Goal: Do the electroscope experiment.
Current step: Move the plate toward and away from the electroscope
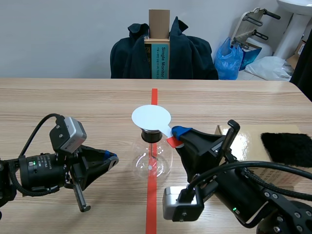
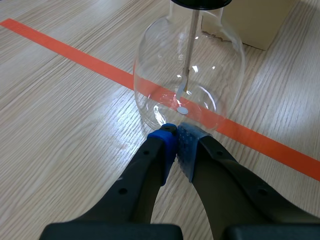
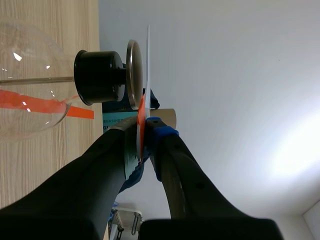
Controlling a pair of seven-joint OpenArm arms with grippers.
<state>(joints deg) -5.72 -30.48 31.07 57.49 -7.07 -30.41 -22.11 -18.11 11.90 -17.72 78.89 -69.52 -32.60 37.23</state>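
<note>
Right arm hardware fills the near foreground of the scene view. Its right gripper (image 1: 178, 135) reaches to the upper right side of the electroscope (image 1: 152, 163) and is clamped on the red tab (image 1: 171, 142) of a white disc (image 1: 151, 117). That disc lies flat over the electroscope's top. The left gripper (image 1: 111, 159) sits low, just left of the electroscope's glass bulb, and holds nothing. A black cloth (image 1: 287, 148) rests on a cardboard box (image 1: 253, 141) well right of the electroscope, in neither gripper.

Left wrist view: the fingers meet, their dotted pads (image 2: 187, 142) pressed together. The tips are just short of the bulb, and contact with the glass cannot be confirmed. Inside the bulb the rod (image 2: 192, 45) hangs straight down. Any spread at its lower end is too small to judge.

Right wrist view: the fingers stand narrow, pinching the red tab. The white disc shows edge-on, just beyond the metal plate (image 3: 133, 70) that sits on the black stopper (image 3: 97, 76). Whether disc and plate touch cannot be told.

Assessment: the disc is presented at the plate, so the charging step appears to be in hand. With the cloth set aside, rubbing is judged complete. Reading the rod's response and withdrawing the disc remain.

Pose: the right wrist is rolled to keep the disc level over the electroscope. The left arm lies low, pointing at the bulb's base.
</note>
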